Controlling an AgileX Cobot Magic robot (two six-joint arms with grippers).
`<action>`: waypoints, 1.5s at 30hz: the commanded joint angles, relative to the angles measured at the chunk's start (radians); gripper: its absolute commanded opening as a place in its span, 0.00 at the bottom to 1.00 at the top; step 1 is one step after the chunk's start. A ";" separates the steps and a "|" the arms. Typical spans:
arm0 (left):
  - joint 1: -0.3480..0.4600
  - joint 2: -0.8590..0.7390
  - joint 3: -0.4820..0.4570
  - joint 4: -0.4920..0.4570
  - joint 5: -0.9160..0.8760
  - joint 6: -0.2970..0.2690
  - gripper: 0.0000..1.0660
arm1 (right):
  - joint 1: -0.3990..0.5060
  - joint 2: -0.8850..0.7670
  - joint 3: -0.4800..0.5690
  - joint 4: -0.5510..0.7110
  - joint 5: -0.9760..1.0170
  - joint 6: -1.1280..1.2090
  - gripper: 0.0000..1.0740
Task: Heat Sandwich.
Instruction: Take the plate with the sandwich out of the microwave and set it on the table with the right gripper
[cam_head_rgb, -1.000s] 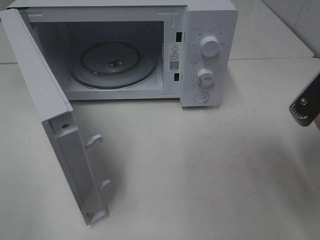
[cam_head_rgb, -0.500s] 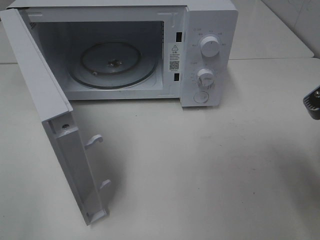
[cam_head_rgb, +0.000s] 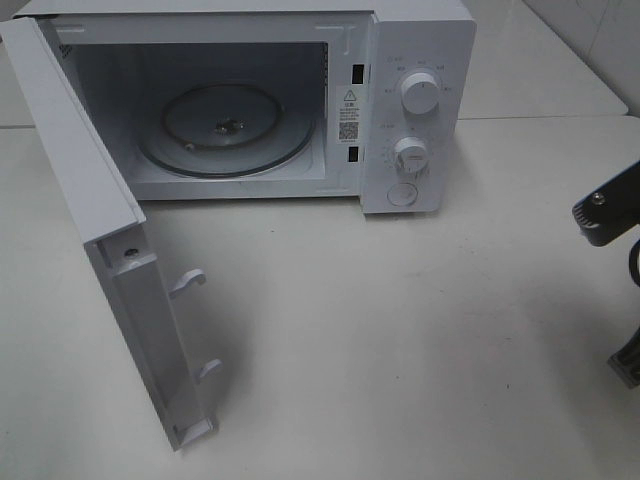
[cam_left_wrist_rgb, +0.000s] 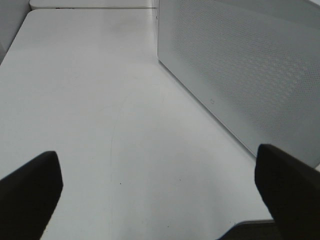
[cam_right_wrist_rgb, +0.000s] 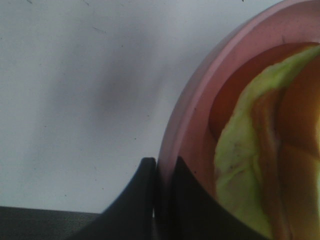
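Observation:
In the right wrist view the sandwich (cam_right_wrist_rgb: 260, 150) lies on a round pink plate (cam_right_wrist_rgb: 195, 115); only its pale green lettuce and reddish-brown layers show. My right gripper (cam_right_wrist_rgb: 163, 172) is shut on the plate's rim, one finger on each side of it. The plate and the sandwich lie outside the exterior high view, where only dark parts of the right arm (cam_head_rgb: 605, 213) show at the right edge. My left gripper (cam_left_wrist_rgb: 160, 195) hangs open over bare table beside the microwave's perforated side (cam_left_wrist_rgb: 240, 65), holding nothing.
The white microwave (cam_head_rgb: 420, 100) stands at the back of the table. Its door (cam_head_rgb: 110, 250) is swung fully open toward the front left. The glass turntable (cam_head_rgb: 225, 128) inside carries nothing. Bare tabletop (cam_head_rgb: 400, 330) stretches in front of the microwave.
The right arm's dark part slid almost out past the right edge, then came back in. A second dark piece now shows lower at that edge. Microwave and left gripper are unchanged.

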 joint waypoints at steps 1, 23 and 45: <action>-0.001 -0.017 0.001 -0.003 -0.009 -0.002 0.92 | 0.002 0.039 -0.009 -0.048 -0.024 0.051 0.01; -0.001 -0.017 0.001 -0.003 -0.009 -0.002 0.92 | -0.001 0.334 -0.010 -0.131 -0.166 0.264 0.01; -0.001 -0.017 0.001 -0.003 -0.009 -0.002 0.92 | -0.055 0.592 -0.118 -0.172 -0.238 0.390 0.03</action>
